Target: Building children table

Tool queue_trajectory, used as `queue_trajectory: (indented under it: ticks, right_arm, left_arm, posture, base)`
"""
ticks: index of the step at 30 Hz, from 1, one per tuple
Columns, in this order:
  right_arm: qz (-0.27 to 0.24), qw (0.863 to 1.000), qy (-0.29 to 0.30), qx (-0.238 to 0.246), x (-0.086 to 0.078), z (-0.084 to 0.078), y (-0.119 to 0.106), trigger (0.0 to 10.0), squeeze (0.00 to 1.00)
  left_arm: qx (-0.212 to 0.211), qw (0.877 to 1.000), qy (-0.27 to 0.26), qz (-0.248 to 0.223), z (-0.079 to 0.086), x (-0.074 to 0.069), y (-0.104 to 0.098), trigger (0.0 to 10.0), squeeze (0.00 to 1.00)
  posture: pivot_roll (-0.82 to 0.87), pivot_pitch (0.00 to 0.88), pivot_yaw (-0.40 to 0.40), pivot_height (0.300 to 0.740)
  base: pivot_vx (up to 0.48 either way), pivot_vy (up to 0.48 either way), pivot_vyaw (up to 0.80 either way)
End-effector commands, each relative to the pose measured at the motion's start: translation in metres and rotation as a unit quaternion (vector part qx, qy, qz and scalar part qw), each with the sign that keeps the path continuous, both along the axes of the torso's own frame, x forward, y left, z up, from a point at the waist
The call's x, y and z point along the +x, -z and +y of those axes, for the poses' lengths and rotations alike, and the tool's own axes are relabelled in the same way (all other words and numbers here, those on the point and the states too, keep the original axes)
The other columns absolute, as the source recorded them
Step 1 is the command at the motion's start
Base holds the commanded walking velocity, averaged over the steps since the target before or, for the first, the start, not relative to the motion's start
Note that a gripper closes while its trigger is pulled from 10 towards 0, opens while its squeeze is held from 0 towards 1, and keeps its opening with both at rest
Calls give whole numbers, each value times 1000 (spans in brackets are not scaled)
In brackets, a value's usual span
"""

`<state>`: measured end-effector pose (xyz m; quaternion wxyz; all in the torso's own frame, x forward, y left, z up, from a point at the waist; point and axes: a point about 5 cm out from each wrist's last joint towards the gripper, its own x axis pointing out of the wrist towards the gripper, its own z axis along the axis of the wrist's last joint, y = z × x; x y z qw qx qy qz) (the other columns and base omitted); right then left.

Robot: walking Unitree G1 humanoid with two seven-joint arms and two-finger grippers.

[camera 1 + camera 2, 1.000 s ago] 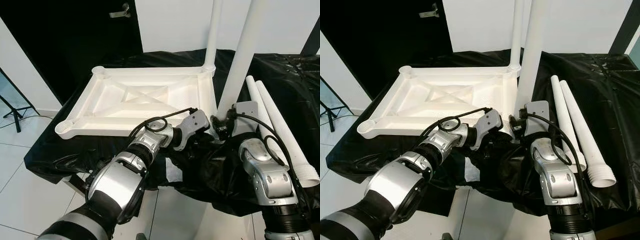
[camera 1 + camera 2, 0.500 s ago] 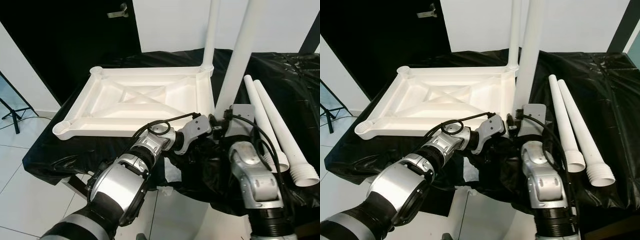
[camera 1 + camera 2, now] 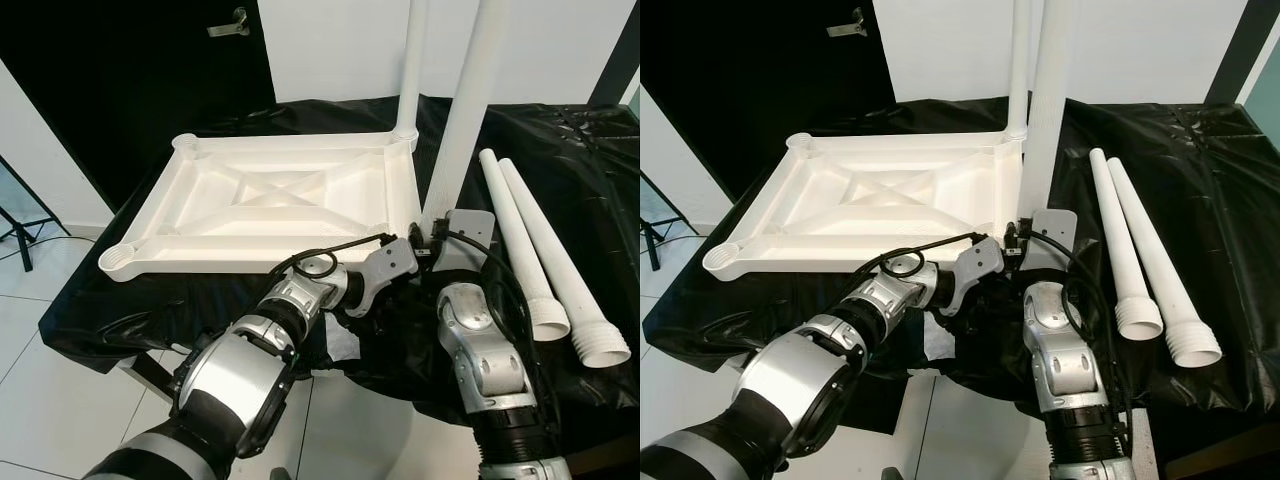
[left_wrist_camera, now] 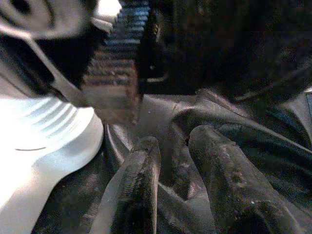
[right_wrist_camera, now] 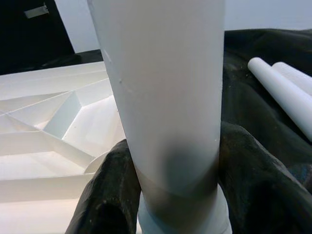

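Note:
A white tabletop (image 3: 270, 200) lies upside down on a black cloth. One white leg (image 3: 412, 60) stands in its far right corner. A second leg (image 3: 462, 110) stands upright at the near right corner, with my right gripper (image 3: 432, 228) shut on it just above its base. In the right wrist view the fingers (image 5: 105, 195) press both sides of this leg (image 5: 165, 87). My left gripper (image 4: 175, 141) sits low beside that same corner, its fingers a little apart over the cloth and holding nothing. Two loose legs (image 3: 515, 235) lie to the right.
The black cloth (image 3: 590, 160) covers the whole work surface and hangs over its near edge. A black door with a handle (image 3: 235, 20) is at the back left. Tiled floor (image 3: 40, 330) and a stand's foot (image 3: 15, 235) are on the left.
The camera has shifted a little. My right forearm has swung inward under the held leg. Both grippers stay at the near right corner, and the grip on the leg is unchanged.

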<state>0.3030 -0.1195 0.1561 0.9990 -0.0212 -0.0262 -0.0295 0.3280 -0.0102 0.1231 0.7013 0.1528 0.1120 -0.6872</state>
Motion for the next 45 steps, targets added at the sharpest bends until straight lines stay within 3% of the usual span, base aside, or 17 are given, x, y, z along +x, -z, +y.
queue_trajectory:
  ticks: [1,5,10,13,14,16,26,27,28,30,31,32,33,34,36,43,45]
  right_arm:
    - [-1,1000,-20,5,1,14,0,10000,0]
    - [-7,1000,-23,0,1,11,0,10000,0]
    - [-4,1000,-16,-14,-4,-1,0,10000,0]
    - [-4,1000,-16,-14,-4,-1,0,10000,0]
    - [1,1000,-6,-22,-8,-8,2,10000,0]
    - [5,1000,2,-24,-11,-13,4,10000,0]
    - [14,998,54,-28,-20,-39,3,10000,0]
    - [15,998,59,-28,-20,-41,3,7882,0]
    - [15,998,59,-28,-20,-41,3,7882,0]
    - [15,997,67,-28,-20,-45,1,6235,0]
    - [15,997,67,-28,-20,-45,1,6235,0]
    - [15,997,69,-27,-21,-46,1,4078,0]
    - [15,997,70,-26,-21,-46,0,3216,0]
    - [15,997,70,-26,-21,-46,0,3216,0]
    - [17,997,72,-23,-23,-48,0,1059,0]
    - [28,995,92,-17,-33,-59,1,745,0]
    - [31,994,100,-17,-36,-63,1,157,0]
  left_arm:
    - [1,980,-189,-64,8,18,5,10000,106]
    - [-6,979,-195,-62,10,19,4,10000,110]
    - [-84,979,-185,-32,14,22,-11,10000,114]
    - [-84,979,-185,-32,14,22,-11,10000,114]
    - [-116,980,-162,-20,16,22,-16,10000,125]
    - [-123,979,-160,-21,19,22,-18,10000,141]
    - [-72,963,-248,-76,36,37,-19,10000,114]
    - [-69,962,-253,-79,37,38,-19,10000,114]
    - [-69,962,-253,-79,37,38,-19,10000,114]
    - [-67,961,-256,-85,37,38,-19,10000,110]
    - [-67,961,-256,-85,37,38,-19,10000,110]
    - [-67,961,-256,-87,37,38,-19,10000,114]
    - [-67,961,-255,-88,37,38,-19,10000,110]
    - [-67,961,-255,-88,37,38,-19,10000,110]
    - [-69,961,-253,-90,38,37,-18,10000,114]
    - [-65,965,-239,-79,43,34,-11,10000,114]
    - [-67,970,-225,-69,43,31,-8,10000,110]
  posture:
    - [-105,0,75,740]
    - [-106,0,68,740]
    - [-130,0,63,740]
    - [-130,0,63,740]
    - [-143,0,65,740]
    - [-149,0,67,740]
    - [-172,0,76,740]
    - [-178,0,78,740]
    - [-178,0,78,740]
    - [-181,0,79,740]
    - [-181,0,79,740]
    - [-183,0,81,740]
    - [-183,0,82,740]
    - [-183,0,82,740]
    - [-184,0,84,740]
    - [-186,0,87,740]
    - [-190,0,88,740]
  base:
    - [0,0,0]
    - [0,0,0]
    - [0,0,0]
    - [0,0,0]
    - [0,0,0]
    - [0,0,0]
    - [0,0,0]
    - [0,0,0]
    - [0,0,0]
    - [0,0,0]
    - [0,0,0]
    - [0,0,0]
    - [0,0,0]
    - [0,0,0]
    - [0,0,0]
    - [0,0,0]
    - [0,0,0]
